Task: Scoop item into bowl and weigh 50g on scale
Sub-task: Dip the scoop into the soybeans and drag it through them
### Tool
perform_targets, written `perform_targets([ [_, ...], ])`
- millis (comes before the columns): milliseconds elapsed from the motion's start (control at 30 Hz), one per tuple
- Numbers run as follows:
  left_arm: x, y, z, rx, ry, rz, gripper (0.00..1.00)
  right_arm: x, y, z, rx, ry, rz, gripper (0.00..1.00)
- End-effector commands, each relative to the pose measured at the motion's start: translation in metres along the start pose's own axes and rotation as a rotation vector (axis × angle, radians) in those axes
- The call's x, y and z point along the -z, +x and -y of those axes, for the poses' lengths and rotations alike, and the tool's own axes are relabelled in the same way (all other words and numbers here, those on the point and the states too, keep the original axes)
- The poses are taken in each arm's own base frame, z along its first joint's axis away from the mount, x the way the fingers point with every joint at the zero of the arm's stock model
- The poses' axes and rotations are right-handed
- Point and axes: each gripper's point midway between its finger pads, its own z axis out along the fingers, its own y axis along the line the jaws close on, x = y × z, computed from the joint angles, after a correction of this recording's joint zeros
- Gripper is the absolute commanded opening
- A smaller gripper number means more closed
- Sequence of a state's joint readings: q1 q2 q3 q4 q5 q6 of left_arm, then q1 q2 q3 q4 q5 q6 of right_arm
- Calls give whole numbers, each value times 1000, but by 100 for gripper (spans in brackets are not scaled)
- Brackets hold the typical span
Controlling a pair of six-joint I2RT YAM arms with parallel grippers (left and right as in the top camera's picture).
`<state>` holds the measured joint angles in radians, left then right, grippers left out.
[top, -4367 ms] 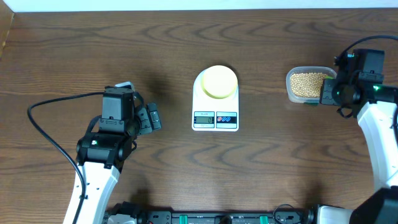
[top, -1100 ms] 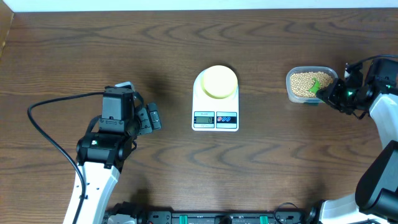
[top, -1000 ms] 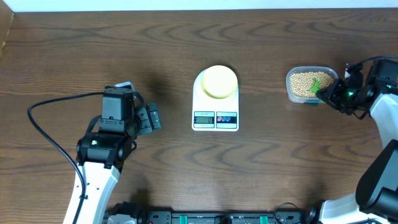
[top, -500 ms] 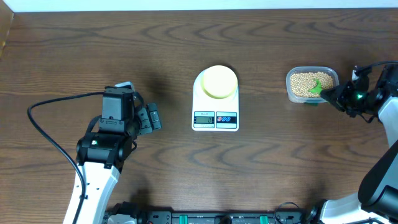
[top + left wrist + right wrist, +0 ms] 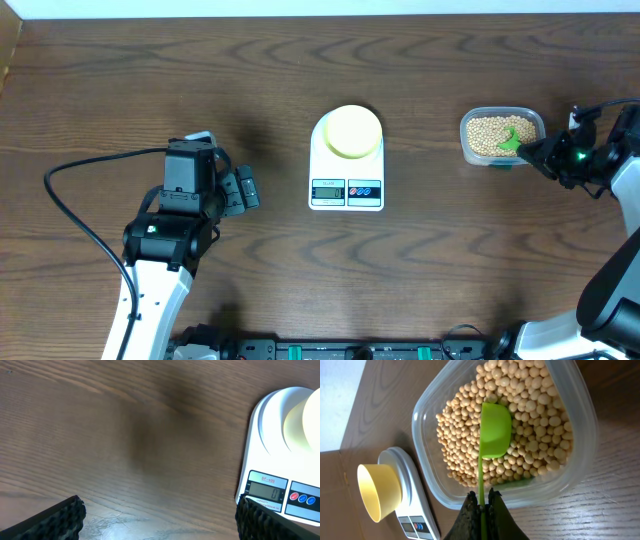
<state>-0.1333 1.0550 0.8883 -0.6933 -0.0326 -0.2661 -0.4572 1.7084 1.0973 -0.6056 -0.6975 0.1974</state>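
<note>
The item, tan beans [image 5: 530,405], fills a clear tub [image 5: 425,445] at the right of the table. My right gripper [image 5: 481,497] is shut on the thin handle of a green scoop [image 5: 495,430]; its cup lies on the beans with none showing in it. From overhead the right gripper [image 5: 548,152] sits just right of the tub [image 5: 466,146], and the scoop [image 5: 512,139] reaches in over the beans [image 5: 488,132]. The pale yellow bowl [image 5: 352,131] stands on the white scale [image 5: 347,192] at mid-table. My left gripper [image 5: 157,512] is open above bare wood, left of the scale [image 5: 265,435].
The scale's display [image 5: 267,491] reads zero. A black cable [image 5: 75,215] loops left of the left arm. The table's far edge meets a white wall [image 5: 320,6]. Dark brackets line the near edge [image 5: 330,350].
The right gripper has dropped slightly and turned, staying beside the tub, with the scoop still reaching in over the beans. The left arm has not moved.
</note>
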Motion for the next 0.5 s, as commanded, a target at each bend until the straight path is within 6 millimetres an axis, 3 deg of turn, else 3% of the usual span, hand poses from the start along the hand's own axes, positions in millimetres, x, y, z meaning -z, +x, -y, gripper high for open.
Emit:
perform_targets([
  [0,0,-1,-3,5,-16,2,98,-4,5,2,4,-36,-14,1],
  [200,0,-1,-3,5,-16,2,98,-11,15,1,-8,-95,-20,1],
  [467,0,-1,-3,5,-16,2,98,-4,6,-6,-16,-173,10,1],
])
